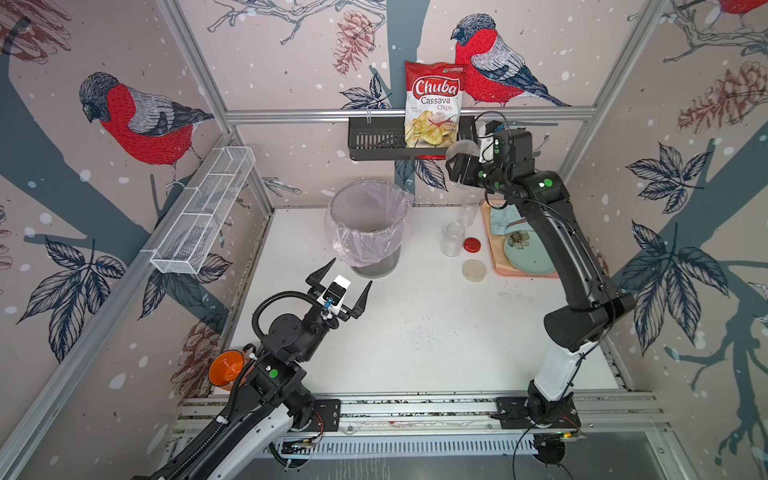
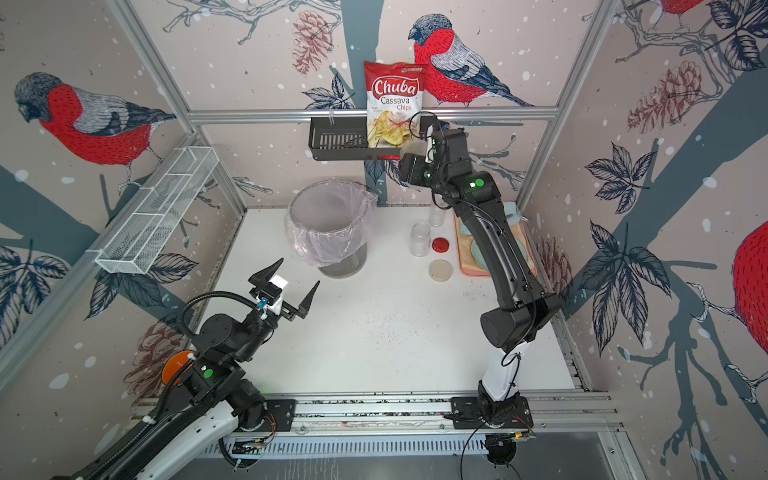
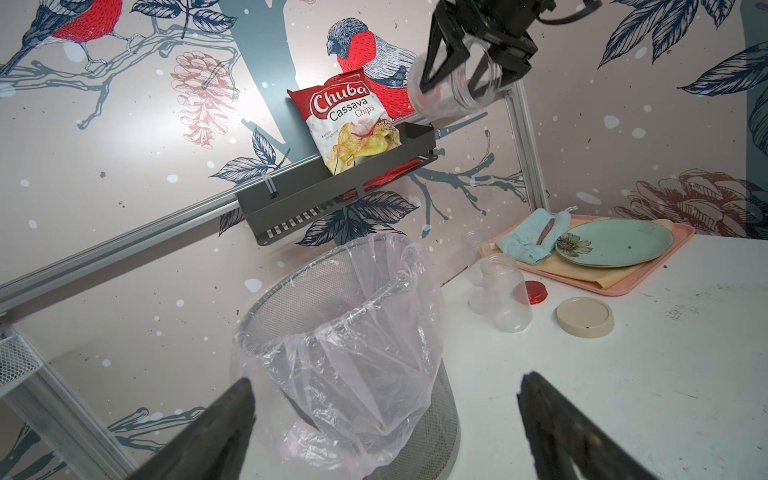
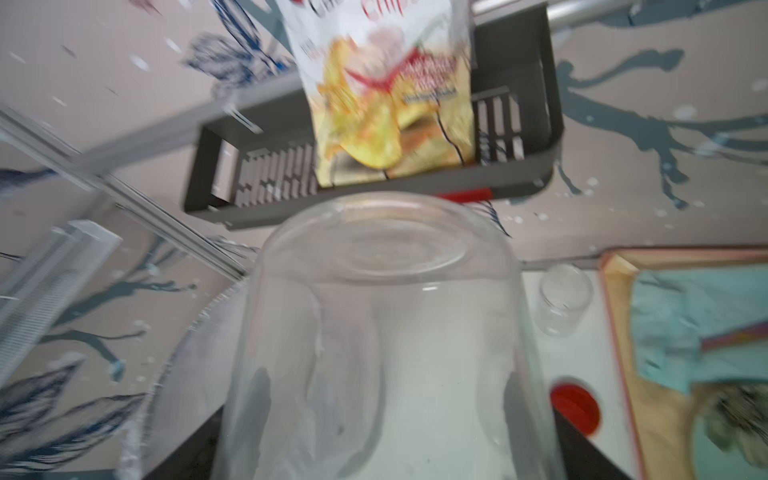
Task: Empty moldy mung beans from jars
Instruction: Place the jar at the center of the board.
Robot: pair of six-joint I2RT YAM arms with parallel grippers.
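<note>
My right gripper (image 1: 457, 160) (image 3: 457, 79) (image 4: 386, 415) is shut on a clear lidless jar (image 1: 459, 149) (image 2: 411, 147) (image 3: 451, 93) (image 4: 386, 332). It holds it high, near the shelf, behind and to the right of the bin, with the jar roughly on its side. The jar looks empty. Two more clear jars (image 1: 453, 239) (image 1: 468, 210) stand lidless on the table, also empty. A red lid (image 1: 472, 244) and a beige lid (image 1: 473, 270) lie beside them. The mung beans are out of view. My left gripper (image 1: 351, 274) (image 3: 386, 382) hangs open in front of the bin.
The grey mesh bin (image 1: 376, 266) with its clear liner stands at the table's back middle. A pink tray (image 1: 523, 272) with a plate and cloth lies at the back right. A black shelf (image 1: 374, 143) holds a chips bag. An orange mug (image 1: 224, 368) sits near left.
</note>
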